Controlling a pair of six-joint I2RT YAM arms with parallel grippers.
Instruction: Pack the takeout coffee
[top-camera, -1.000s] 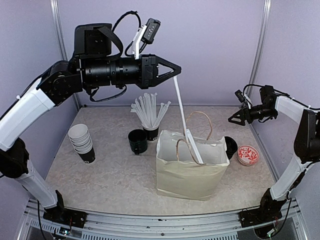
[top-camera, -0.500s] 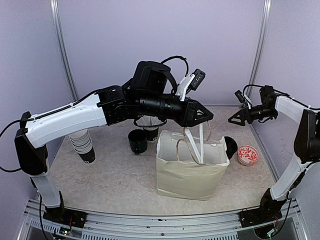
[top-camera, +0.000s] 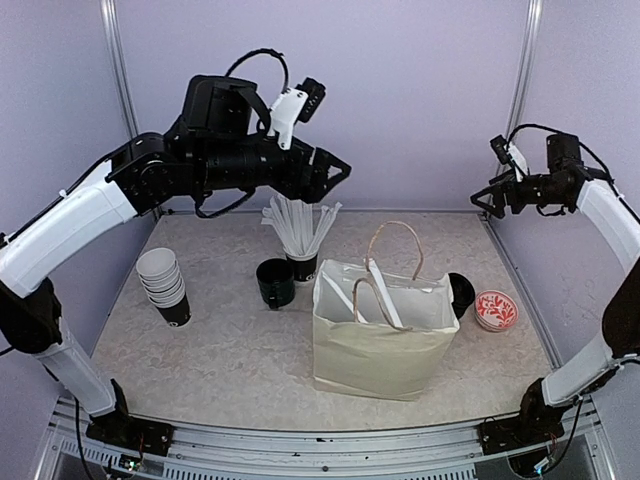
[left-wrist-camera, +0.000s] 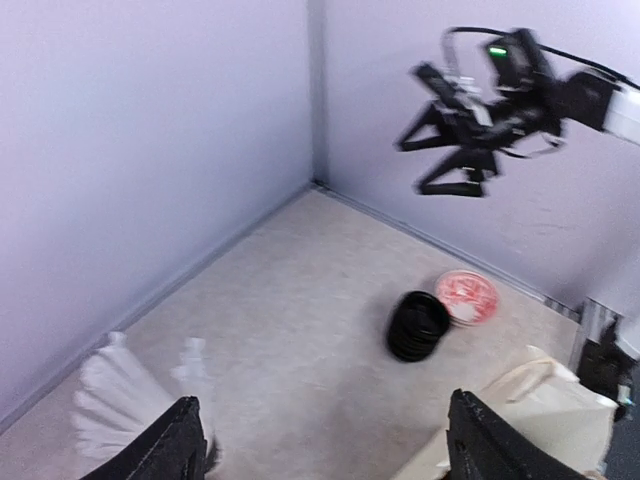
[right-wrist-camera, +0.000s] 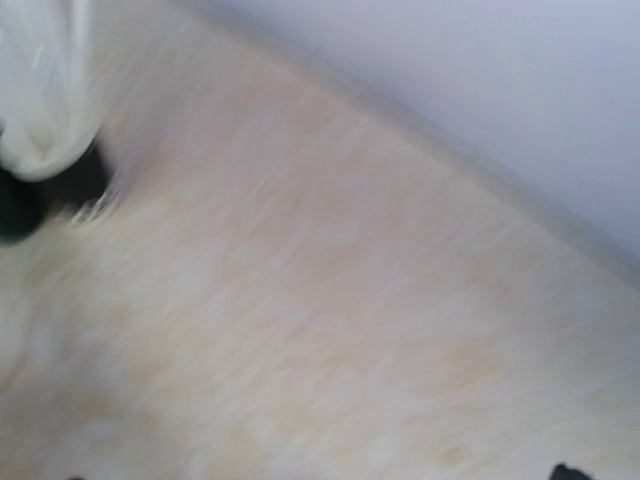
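From the top external view, a white paper bag (top-camera: 382, 338) is seen standing upright near the middle of the table (top-camera: 230, 360). A wrapped straw (top-camera: 378, 292) is seen leaning inside the bag. Behind the bag to its left, a cup full of wrapped straws (top-camera: 298, 232) is seen, with a black cup (top-camera: 275, 282) just beside it. A stack of paper cups (top-camera: 165, 285) lies far left of the bag, and black lids (top-camera: 461, 293) and a red patterned dish (top-camera: 495, 309) sit at its right. No cup can be seen inside the bag. The left gripper (top-camera: 335, 172) is held high above the straws, opened wide and empty. The right gripper (top-camera: 490, 198) is held high, right of the bag; it is opened wide.

From the left wrist view, the two fingers (left-wrist-camera: 160, 455) are spread wide with nothing between them.

The right wrist view is blurred; table, wall and the cup of straws are made out.

A cup should be put into the bag upright and gently, so the bag is not tipped
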